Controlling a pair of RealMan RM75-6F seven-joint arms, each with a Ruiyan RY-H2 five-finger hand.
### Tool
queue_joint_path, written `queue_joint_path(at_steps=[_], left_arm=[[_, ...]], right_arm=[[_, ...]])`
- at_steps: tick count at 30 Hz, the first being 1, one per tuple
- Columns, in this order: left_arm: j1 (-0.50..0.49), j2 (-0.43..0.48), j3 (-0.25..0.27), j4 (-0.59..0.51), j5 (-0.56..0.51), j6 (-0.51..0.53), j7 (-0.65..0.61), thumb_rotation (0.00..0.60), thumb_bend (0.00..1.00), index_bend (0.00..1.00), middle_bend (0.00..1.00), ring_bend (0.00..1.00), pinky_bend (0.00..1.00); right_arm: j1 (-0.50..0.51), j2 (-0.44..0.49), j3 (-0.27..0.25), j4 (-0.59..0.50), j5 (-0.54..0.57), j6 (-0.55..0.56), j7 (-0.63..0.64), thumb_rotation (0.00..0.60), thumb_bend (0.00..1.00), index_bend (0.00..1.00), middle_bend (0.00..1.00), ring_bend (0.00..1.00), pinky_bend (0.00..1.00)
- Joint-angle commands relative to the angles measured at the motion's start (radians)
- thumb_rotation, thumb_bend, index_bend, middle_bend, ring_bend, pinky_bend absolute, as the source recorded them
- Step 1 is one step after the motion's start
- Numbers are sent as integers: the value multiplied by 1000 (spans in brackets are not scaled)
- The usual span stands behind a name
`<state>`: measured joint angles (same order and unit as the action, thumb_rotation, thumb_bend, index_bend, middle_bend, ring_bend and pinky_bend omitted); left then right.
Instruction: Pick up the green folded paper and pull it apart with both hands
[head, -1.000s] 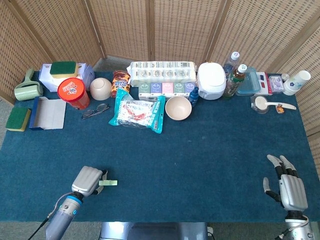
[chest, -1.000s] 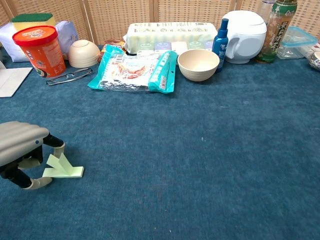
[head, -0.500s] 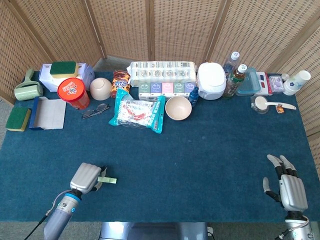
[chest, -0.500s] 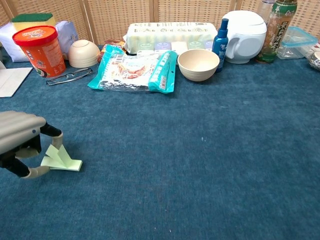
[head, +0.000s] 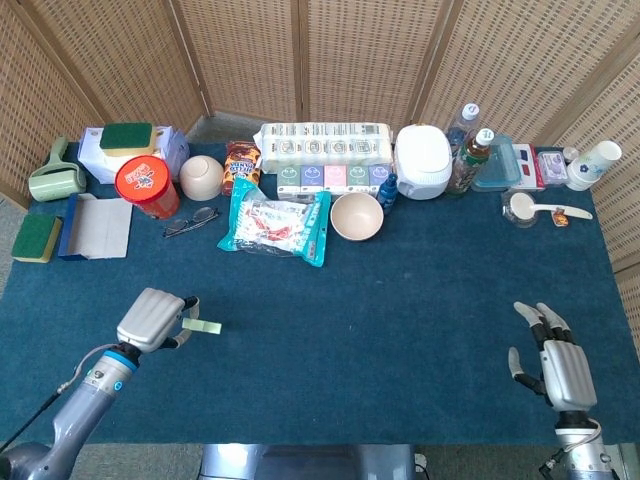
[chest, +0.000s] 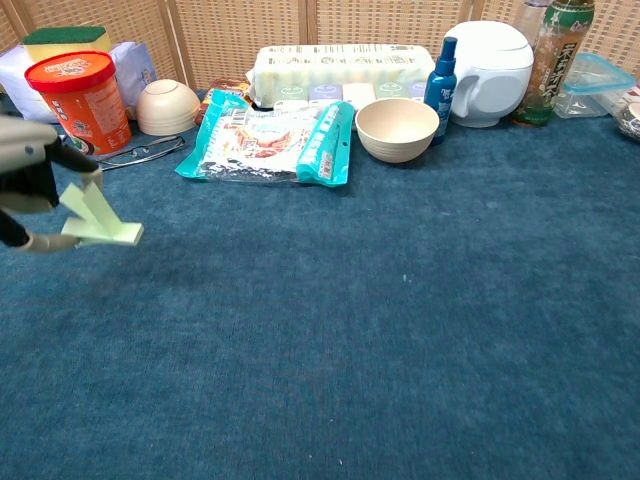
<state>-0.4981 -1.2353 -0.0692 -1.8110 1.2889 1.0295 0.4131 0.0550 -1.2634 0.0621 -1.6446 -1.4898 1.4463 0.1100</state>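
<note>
Lifted off the desk (chest: 400, 330), the paper (chest: 97, 218) hangs pinched in the left robot hand (head: 150, 319). Right robot hand (head: 556, 366) is spread, empty, well apart; the thin pinch may slip during transfer.

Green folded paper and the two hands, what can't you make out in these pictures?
- Left hand: chest view, cut off by the left edge.
- Green folded paper: head view, too small to show its folds; inner end hidden by fingers.
- Right hand: outside the chest view entirely.
</note>
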Motion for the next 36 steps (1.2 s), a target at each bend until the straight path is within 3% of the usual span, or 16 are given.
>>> queue_joint_path(at_steps=[1,9,23,30,36], left_arm=[[-35,34,-22,-5,19,-40,-42,600,390,649,1000,1000,1000],[-143,89,-65,21,82,-153,-143,600,390,649,1000,1000,1000],[-282,77,-83,108,199,-260,-279,600,390,649,1000,1000,1000],[-377,76,-106,139,231,-331,-297,600,391,649,1000,1000,1000],[-447,69,-124,151,235,-377,-318,600,391,649,1000,1000,1000]], right_arm=[[8,-6,2,-1,-5,-7,7,600,531,127,222,87,114],[39,-35,2,-13,-31,-31,61,600,531,127,221,87,121],[98,-81,1,-30,-69,-82,200,600,531,127,234,113,146],[152,-126,10,-17,-84,-130,261,600,531,128,311,222,316],[209,-176,37,1,-73,-179,365,600,531,151,443,394,472]])
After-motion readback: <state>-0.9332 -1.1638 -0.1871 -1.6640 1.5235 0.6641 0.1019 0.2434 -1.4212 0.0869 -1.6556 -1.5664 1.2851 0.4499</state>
